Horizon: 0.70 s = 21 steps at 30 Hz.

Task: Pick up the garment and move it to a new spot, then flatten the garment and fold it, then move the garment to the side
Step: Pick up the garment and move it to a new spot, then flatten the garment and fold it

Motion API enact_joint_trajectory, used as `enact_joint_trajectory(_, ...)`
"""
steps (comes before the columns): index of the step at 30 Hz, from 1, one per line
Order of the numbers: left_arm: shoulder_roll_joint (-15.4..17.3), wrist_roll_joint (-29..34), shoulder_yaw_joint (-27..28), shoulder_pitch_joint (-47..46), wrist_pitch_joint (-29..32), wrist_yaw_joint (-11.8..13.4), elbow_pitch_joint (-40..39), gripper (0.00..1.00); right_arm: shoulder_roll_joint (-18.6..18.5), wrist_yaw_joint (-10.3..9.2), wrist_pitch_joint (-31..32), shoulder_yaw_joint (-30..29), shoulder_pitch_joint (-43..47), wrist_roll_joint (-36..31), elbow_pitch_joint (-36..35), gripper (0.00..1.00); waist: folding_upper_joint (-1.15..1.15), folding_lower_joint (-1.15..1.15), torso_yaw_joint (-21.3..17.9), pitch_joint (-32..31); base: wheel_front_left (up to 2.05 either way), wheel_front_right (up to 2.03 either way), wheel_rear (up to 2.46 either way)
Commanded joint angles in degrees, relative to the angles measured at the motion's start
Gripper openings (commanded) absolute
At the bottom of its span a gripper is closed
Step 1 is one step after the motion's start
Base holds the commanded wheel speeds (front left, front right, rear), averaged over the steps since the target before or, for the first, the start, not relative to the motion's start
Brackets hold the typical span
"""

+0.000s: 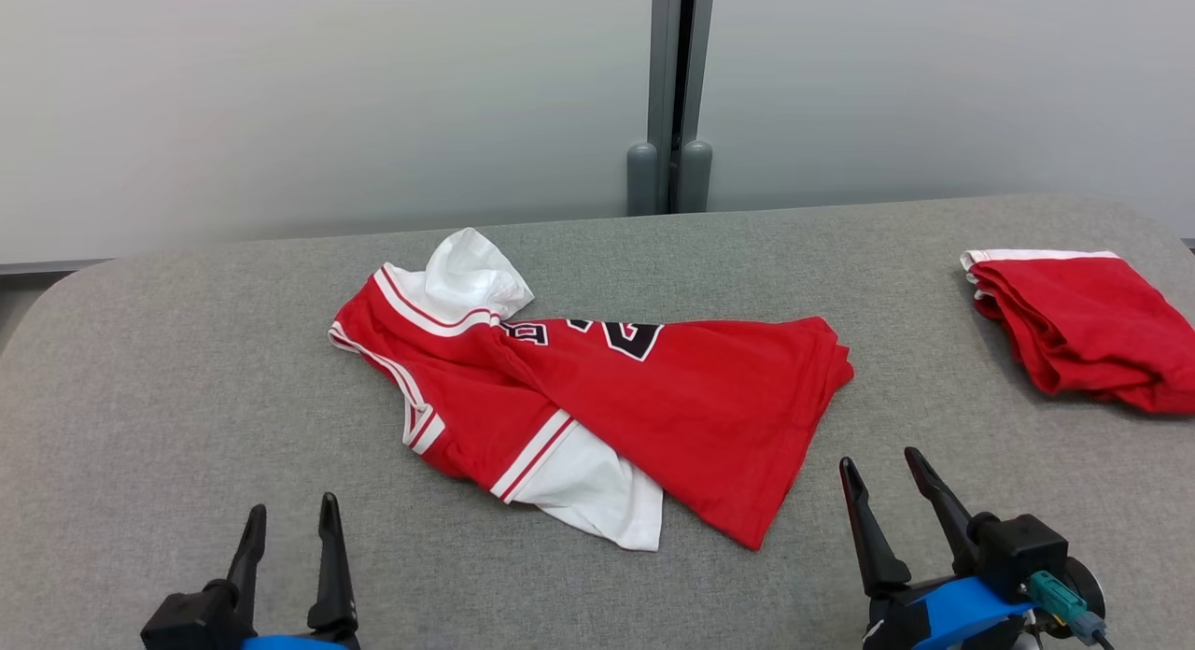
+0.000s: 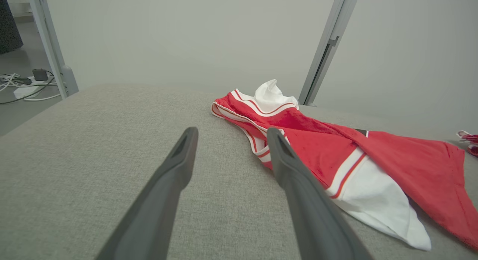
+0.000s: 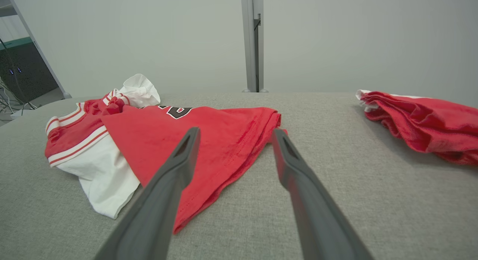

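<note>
DESK: What's the subject, and where is it?

FIELD: A red jersey [image 1: 653, 407] with white trim and black numerals lies crumpled on the grey padded table [image 1: 187, 398], on the near side of the metal post [image 1: 668, 174] and spreading to both sides of it. It is twisted over itself, and a white panel [image 1: 597, 496] pokes out toward the robot.

DESK: And the grippers?

FIELD: Both are empty, fingers spread apart, clear of the cloth. The left gripper [image 1: 292, 503] sits well nearer than the post and far to its left. The right gripper [image 1: 878, 458] sits nearer than the post and to its right, close to the jersey's hem corner [image 1: 754, 538]. A second red garment [image 1: 1083, 323], bundled, lies well to the right of the post, apart from the jersey.

DESK: So what does the step call for?

FIELD: By the look of it, the pick-up has not begun. A good lift would likely take two separate points: the striped shoulder edge [image 1: 373, 351] on the post's left side and the hem on its right. Pinch at the edges rather than stabbing the middle of the bunch. The fingers should come in low, almost skimming the table, and close fully before rising. Raising both grippers together would let the twist fall out. The risk is catching only the loose white panel and dragging the rest.
</note>
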Motion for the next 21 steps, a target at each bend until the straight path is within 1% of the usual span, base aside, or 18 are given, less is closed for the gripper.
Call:
enact_joint_trajectory(1,-0.8,0.9,0.8,1.6,-0.3,-0.8,-0.2,1.0,-0.1,0.01,-0.3,0.0,1.0,0.1,-0.1,1.0,0.0,0.01,0.0,-0.1,0.0,0.0,0.0)
enact_joint_trajectory(4,-1.4,1.3,1.2,2.2,-0.3,-1.3,0.3,1.0,-0.1,0.01,-0.3,0.3,1.3,0.2,0.2,1.0,0.0,0.01,0.1,-0.1,0.0,0.0,0.0)
enact_joint_trajectory(12,-3.4,3.0,2.7,2.5,-0.3,-3.5,2.0,1.0,-0.1,0.01,-0.3,1.2,0.8,0.6,1.1,1.0,0.0,0.01,0.2,-0.2,0.0,0.0,0.0)
enact_joint_trajectory(21,-4.5,4.1,3.9,2.6,-0.3,-4.8,3.0,1.0,-0.1,0.01,-0.3,1.3,0.5,0.8,1.7,1.0,0.0,0.01,0.5,-0.3,0.0,0.0,0.0)
